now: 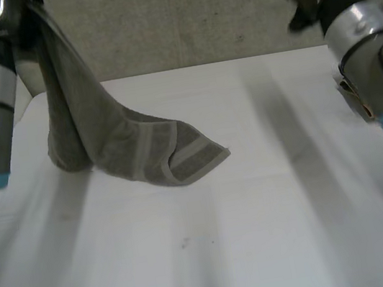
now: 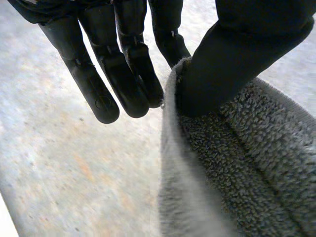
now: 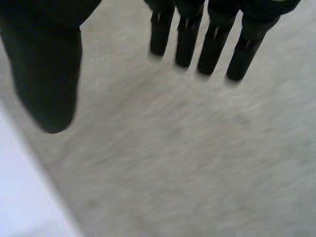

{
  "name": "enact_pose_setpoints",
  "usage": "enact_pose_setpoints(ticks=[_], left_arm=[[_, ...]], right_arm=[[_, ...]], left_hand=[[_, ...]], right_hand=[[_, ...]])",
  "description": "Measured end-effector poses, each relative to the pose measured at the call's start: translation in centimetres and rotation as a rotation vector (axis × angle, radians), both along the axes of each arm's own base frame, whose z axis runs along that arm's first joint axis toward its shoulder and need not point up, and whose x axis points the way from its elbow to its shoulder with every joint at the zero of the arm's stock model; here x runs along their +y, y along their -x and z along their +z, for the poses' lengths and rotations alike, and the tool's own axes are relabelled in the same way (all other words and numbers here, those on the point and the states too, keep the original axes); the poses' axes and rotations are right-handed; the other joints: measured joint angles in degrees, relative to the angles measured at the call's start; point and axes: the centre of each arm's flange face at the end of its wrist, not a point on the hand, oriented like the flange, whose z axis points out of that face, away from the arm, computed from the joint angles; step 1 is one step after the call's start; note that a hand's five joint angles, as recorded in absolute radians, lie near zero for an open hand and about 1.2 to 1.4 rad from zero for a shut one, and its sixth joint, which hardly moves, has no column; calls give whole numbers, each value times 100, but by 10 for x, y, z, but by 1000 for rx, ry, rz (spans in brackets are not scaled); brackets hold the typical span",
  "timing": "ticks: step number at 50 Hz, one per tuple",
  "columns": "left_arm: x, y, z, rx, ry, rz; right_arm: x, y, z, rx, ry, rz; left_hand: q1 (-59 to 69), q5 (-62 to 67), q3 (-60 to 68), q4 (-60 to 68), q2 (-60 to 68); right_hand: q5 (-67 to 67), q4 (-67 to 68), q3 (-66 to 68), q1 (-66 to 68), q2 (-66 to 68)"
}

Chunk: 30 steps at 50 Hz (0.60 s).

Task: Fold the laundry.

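White table [image 1: 274, 203], lower end of grey towel [image 1: 172, 157] on it.

The towel [image 2: 237, 168] is grey terry cloth with a coarse, matt looped pile and flatter woven bands near one end. The left hand [image 2: 113, 64] looks like smooth, faintly shiny black plastic. The table [image 1: 261, 212] is smooth matt white.

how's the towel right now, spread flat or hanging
Hanging: the left hand pinches the towel by its top edge, striped end bunched on the table.
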Motion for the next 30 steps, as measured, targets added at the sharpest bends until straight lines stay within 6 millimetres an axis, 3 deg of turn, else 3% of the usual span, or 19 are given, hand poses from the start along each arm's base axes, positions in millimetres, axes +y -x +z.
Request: enact_pose_setpoints(ticks=[1, 2, 6, 9, 13, 25, 29, 30], left_arm=[[2, 0, -2, -4, -6, -2], [9, -1, -7, -16, -21, -10], [28, -3, -12, -42, -36, -30], [48, -5, -6, -54, -17, -46], [69, -7, 7, -57, 24, -63], [130, -15, 48, -41, 157, -109], [144, -16, 55, -31, 174, -120], [145, -16, 55, -30, 174, -122]], right_arm=[[0, 0, -3, 5, -16, 6], [1, -2, -20, 25, -88, 29], [0, -7, -57, 48, -260, 83], [-2, -12, -81, 33, -388, 132], [-5, -21, -97, -5, -474, 196], [16, -100, -132, -99, -581, 458], [32, -128, -150, -133, -638, 528], [35, -131, -152, -137, -646, 536]], left_hand=[[0, 0, 0, 0, 0], [0, 0, 0, 0, 0], [0, 0, 0, 0, 0], [0, 0, 0, 0, 0], [0, 0, 0, 0, 0], [0, 0, 0, 0, 0], [0, 0, 0, 0, 0], [0, 0, 0, 0, 0]], right_hand=[[-417, -418, -316, -352, -351], [-1061, -1151, -1056, -904, -942], [-1160, -1339, -1241, -943, -1076], [-1160, -1341, -1241, -943, -1076], [-1160, -1341, -1241, -943, -1076], [-1116, -1290, -1190, -909, -1029], [-228, -392, -284, -22, -36], [637, 561, 673, 915, 857]])
